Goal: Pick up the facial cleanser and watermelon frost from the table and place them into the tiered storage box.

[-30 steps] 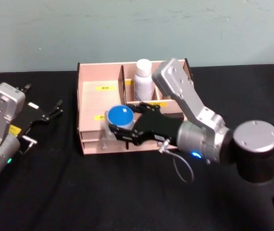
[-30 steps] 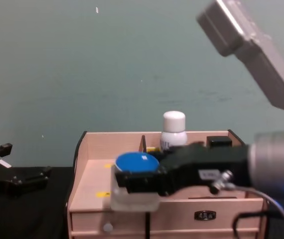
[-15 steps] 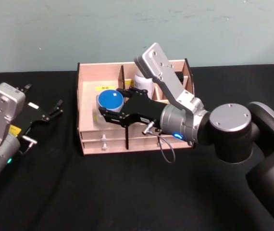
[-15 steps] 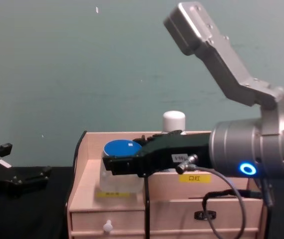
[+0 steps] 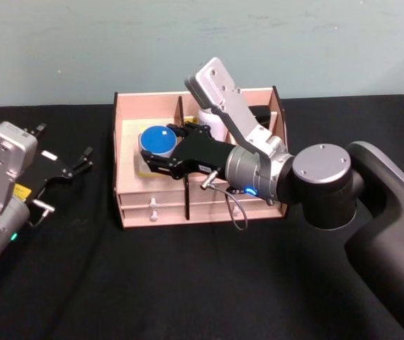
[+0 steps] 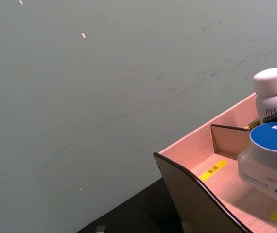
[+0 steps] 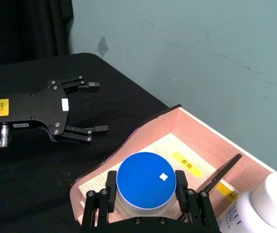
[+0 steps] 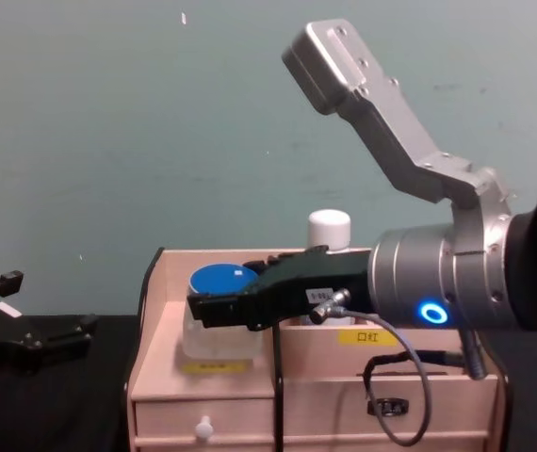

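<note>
My right gripper (image 5: 158,146) (image 7: 145,188) (image 8: 204,309) is shut on a clear jar with a blue lid (image 5: 156,138) (image 7: 146,175) (image 8: 219,280) (image 6: 270,151). It holds the jar low over the left stepped compartment of the tiered storage box (image 5: 118,152) (image 7: 146,124) (image 8: 325,400) (image 6: 189,199). I cannot tell whether the jar touches the wood. A white bottle with a white cap (image 6: 272,94) (image 8: 329,229) (image 7: 267,206) stands in a back compartment. Which one is the facial cleanser and which the watermelon frost I cannot tell. My left gripper (image 5: 64,140) (image 7: 94,108) (image 8: 47,303) hangs open above the table, left of the box.
Black cloth (image 5: 188,283) covers the table, and a grey-green wall (image 5: 188,42) stands right behind the box. Two drawers with a white knob (image 8: 203,429) and a dark handle (image 8: 388,407) face me. The right arm's silver link (image 8: 372,104) rises above the box.
My right gripper has carried the blue-lidded jar from the box's front edge back and leftward over the left compartment, and lower. The left arm has not moved.
</note>
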### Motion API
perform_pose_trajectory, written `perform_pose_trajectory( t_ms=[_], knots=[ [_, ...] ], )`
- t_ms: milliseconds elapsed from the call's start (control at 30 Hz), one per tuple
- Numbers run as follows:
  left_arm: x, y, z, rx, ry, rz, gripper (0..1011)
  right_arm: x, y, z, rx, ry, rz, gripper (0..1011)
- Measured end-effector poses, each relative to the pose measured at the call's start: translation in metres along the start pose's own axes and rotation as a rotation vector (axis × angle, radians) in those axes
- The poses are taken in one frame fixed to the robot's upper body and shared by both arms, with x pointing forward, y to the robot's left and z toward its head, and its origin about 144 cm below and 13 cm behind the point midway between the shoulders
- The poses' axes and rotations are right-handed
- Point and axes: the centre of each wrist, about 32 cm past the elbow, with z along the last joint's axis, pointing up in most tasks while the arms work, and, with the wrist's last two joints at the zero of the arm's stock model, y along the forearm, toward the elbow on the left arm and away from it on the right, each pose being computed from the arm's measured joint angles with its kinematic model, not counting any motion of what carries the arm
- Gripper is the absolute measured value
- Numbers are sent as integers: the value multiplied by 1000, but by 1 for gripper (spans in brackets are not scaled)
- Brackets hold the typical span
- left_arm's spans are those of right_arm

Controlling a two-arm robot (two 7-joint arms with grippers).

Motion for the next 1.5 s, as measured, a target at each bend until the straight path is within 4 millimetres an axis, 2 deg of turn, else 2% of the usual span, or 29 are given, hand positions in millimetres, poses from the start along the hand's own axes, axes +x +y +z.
perform_pose_trajectory(
  t_ms=[900,967,1067,1133,1167,1267,1500],
  knots=[
    [0,0,0,0,0,0,1010,1,9,-4,-38,15,0,730],
    [0,0,0,0,0,0,1010,1,9,-4,-41,15,0,758],
    [0,0,0,0,0,0,1010,2,10,-4,-42,15,-4,865],
    [0,0,0,0,0,0,1009,2,10,-4,-41,15,-11,891],
    [0,0,0,0,0,0,1010,2,9,-5,-32,13,-16,947],
    [0,0,0,0,0,0,1010,2,8,-4,-13,6,-23,1000],
    [0,0,0,0,0,0,1010,-1,3,-2,34,-18,-43,1002]
  ],
)
